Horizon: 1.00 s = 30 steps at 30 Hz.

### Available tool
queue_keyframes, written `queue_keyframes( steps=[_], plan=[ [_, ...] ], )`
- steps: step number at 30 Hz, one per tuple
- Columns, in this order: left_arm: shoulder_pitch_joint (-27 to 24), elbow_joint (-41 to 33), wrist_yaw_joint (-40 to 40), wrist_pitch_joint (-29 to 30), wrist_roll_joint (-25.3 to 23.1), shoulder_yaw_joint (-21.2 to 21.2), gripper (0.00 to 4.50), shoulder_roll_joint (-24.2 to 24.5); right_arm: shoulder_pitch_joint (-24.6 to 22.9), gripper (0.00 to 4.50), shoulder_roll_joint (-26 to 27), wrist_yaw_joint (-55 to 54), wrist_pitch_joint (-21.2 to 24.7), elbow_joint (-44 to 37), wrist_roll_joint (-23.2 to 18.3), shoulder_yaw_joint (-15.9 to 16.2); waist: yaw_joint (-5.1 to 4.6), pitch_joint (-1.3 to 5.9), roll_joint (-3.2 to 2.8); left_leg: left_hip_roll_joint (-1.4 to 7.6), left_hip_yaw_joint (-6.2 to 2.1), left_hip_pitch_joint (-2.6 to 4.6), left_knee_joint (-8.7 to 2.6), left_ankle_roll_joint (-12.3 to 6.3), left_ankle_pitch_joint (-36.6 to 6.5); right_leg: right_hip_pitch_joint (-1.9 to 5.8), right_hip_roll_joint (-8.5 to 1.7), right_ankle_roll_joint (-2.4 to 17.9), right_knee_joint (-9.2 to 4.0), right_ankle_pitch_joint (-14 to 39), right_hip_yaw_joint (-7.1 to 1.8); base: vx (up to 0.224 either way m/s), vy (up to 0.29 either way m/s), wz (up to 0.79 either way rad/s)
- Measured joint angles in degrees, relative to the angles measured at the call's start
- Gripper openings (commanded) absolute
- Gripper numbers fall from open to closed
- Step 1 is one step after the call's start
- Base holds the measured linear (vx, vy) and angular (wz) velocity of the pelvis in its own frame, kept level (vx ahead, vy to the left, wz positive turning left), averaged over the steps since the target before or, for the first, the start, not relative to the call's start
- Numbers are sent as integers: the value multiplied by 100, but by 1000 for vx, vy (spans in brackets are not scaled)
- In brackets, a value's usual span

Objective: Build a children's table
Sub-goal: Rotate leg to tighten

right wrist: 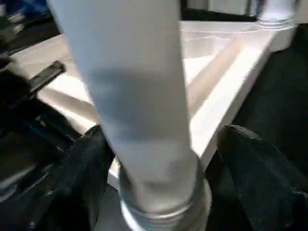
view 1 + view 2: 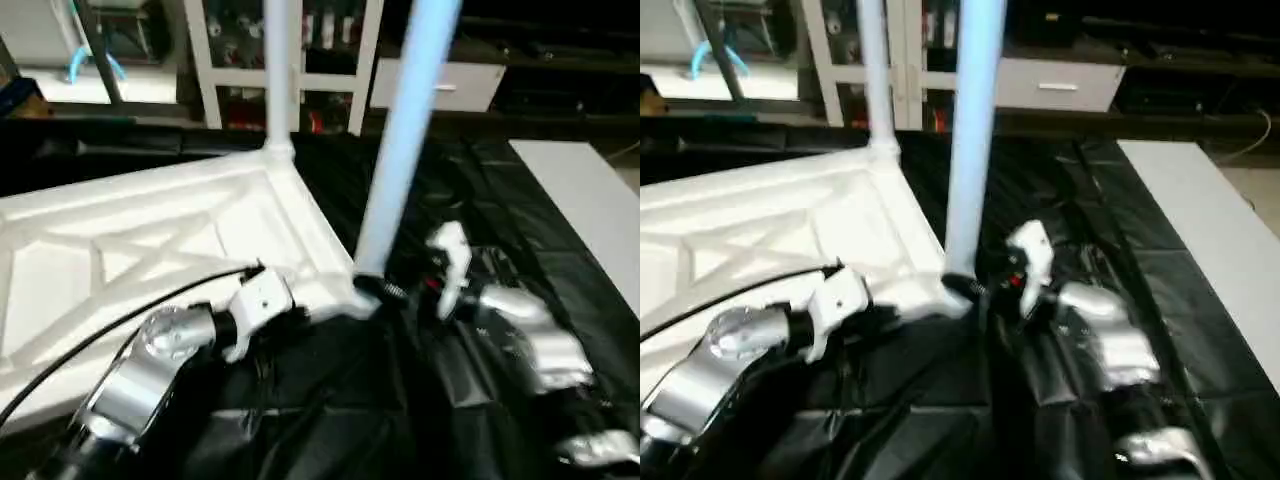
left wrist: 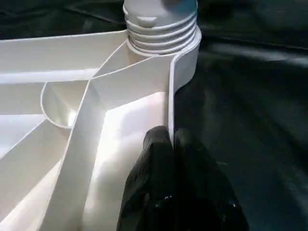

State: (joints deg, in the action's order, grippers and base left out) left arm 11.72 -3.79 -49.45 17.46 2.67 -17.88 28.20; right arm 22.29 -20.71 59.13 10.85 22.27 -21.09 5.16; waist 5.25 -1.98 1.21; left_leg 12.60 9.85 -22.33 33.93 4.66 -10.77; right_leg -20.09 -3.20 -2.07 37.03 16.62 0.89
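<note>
Two legs already stand upright in the table top (image 2: pixel 150 240), which lies underside-up on the black-covered desk (image 2: pixel 480 200), its X-ribs showing.

At the left, the left claw (image 3: pixel 171 144) is clenched on the top's near edge wall, one finger on either side of it, just short of the near corner socket (image 3: pixel 185 45). I judge it is there to steady the top while the other arm works.

Further back, the far leg (image 2: pixel 279 70) rises from the far corner socket, well apart from both claws.

In the middle stands the near leg (image 2: pixel 405 140), its long axis close to vertical with a slight tilt, its threaded foot sitting in the near corner socket with several thread rings visible above the rim. I judge it not yet fully screwed home.

To the right, the right claw (image 1: pixel 159 163) brackets the foot of this leg from the open desk side, fingers (image 1: pixel 255 168) spread and standing off the tube on both sides, so it is released. The right arm is the nearer one for any turning grip; the leg lies straight ahead between its fingers.

Rightward the black sheet gives open room, up to the white flat board (image 2: pixel 590 200) at the desk's right edge. The top's rim hems in the left.
</note>
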Motion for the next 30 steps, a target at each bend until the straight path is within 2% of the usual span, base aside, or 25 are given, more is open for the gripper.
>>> queue_keyframes(
  steps=[1, 2, 6, 8, 10, 16, 19, 22, 25, 29, 30],
  plan=[
    [0, 8, -20, -1, 0, 1, 0, -3, -3, 367, -3, 29, -41, 15, 18, 0, -2, -3, -4, 2, 0, 3, -1, 5, 4, 0, 1, 0, 4, 0, 1, 0, 0, 0],
    [0, 15, -34, -11, 4, -1, 0, -3, -20, 341, -10, 79, -37, 15, 20, 0, -2, -4, -7, 2, 0, 5, -3, 10, 6, 1, 1, 2, 7, 1, 2, 0, 0, 0],
    [-2, 19, -94, -34, 41, -30, 0, -3, -106, 326, 42, 210, 115, -63, -168, -1, 3, -7, -12, 2, -3, 6, -3, 14, 10, 3, 1, 3, 9, 1, 1, 0, 0, 0],
    [-2, 18, -104, -33, 41, -30, 0, -8, -106, 293, 105, 265, 164, -156, -179, 0, 7, -6, -12, 2, -4, 6, -3, 13, 10, 3, 1, 3, 9, 1, 2, 0, 0, 0],
    [-3, 15, -126, -32, 41, -30, 0, -10, -105, 290, 127, 271, 172, -179, -179, -1, 14, -6, -12, 0, -4, 5, -2, 12, 10, 3, 0, 3, 8, 1, 2, 0, 0, 0],
    [-27, -25, -163, -23, 50, -27, 0, 1, -104, 238, 93, 307, 192, -178, -164, -20, 29, -6, -12, 0, -3, 4, -3, 9, 8, 3, 0, 6, 7, 3, 2, 0, 0, 0],
    [-26, -26, -145, 3, 34, -41, 0, -7, -101, 224, 124, 199, 88, -164, -70, -17, 24, -6, -12, 0, -3, 6, -3, 9, 9, 3, 1, 6, 9, 3, 2, 0, 0, 0],
    [62, 43, 76, 149, -99, -40, 0, -123, -1, 216, 389, -371, -131, -17, 165, -19, -24, -4, -8, 4, -2, 17, -2, 20, 15, 5, 2, 8, 22, 4, 1, 0, 0, 0],
    [336, 246, 566, 532, -311, -61, 0, -504, 218, 210, 788, -1485, -251, 277, 409, -67, -89, 1, 0, 3, -3, 35, 1, 31, 22, 10, 2, 36, 39, 20, -7, 0, 0, 0],
    [961, 905, 2193, 1598, -683, 74, 0, -2020, 958, 202, 1725, -4286, -547, 1269, 871, -433, -171, 11, 16, -6, -4, 37, 11, 70, 31, 14, -5, 38, 49, 17, -10, 0, 0, 0],
    [1029, 997, 2415, 1713, -684, 77, 0, -2223, 1054, 202, 1821, -4639, -663, 1435, 931, -484, -176, 14, 16, -8, -4, 36, 11, 70, 30, 15, -6, 38, 46, 17, -12, 0, 0, 0]
  ],
)
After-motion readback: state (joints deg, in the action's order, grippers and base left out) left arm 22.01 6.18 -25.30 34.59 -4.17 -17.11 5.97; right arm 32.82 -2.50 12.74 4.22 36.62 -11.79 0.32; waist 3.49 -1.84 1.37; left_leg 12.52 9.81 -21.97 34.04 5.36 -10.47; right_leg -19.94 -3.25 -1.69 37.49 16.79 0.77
